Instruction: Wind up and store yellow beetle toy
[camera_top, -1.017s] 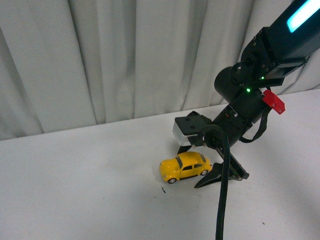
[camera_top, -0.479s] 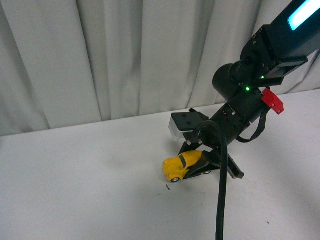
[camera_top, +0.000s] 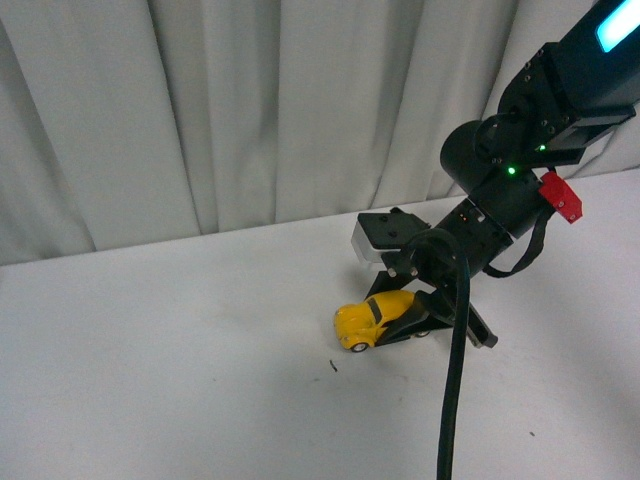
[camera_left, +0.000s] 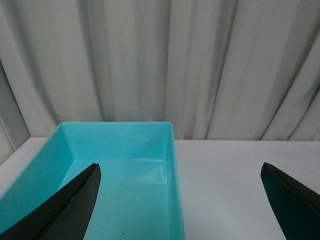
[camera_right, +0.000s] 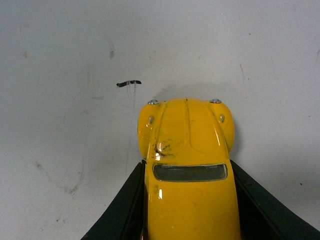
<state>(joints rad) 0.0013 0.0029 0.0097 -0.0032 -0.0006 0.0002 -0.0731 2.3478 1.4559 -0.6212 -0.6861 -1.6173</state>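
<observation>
Front view: a white table top (camera_top: 150, 390) before a pale pleated curtain (camera_top: 200, 120); right of centre, the right gripper (camera_top: 394, 323) at the end of a black arm is clamped on a small glossy yellow beetle toy car (camera_top: 368, 320) with dark windows; the toy sits low at the table, nose pointing left and near; a thick black cable (camera_top: 455, 400) hangs in front.

Right wrist view: the black fingers (camera_right: 125, 205) press both flanks of the toy from the windscreen rearward; bonnet and headlights stick out free; whether the wheels touch the table cannot be told.

Left wrist view: the left gripper (camera_left: 180, 172) hangs with fingers spread wide, holding nothing, over a turquoise plastic bin (camera_left: 115, 127) that looks empty.

Likely risks: the rounded, shiny body could squirt forward out of the pinch, since only the rear half is held; winding probably needs the wheels pressed down and dragged, so too light a contact would let them skid without loading the spring; too hard a press could tip the nose.

Only the left wrist view shows the bin; only the right wrist view shows scuff marks on the bonnet; a dark speck (camera_right: 128, 83) lies just ahead of the toy.
</observation>
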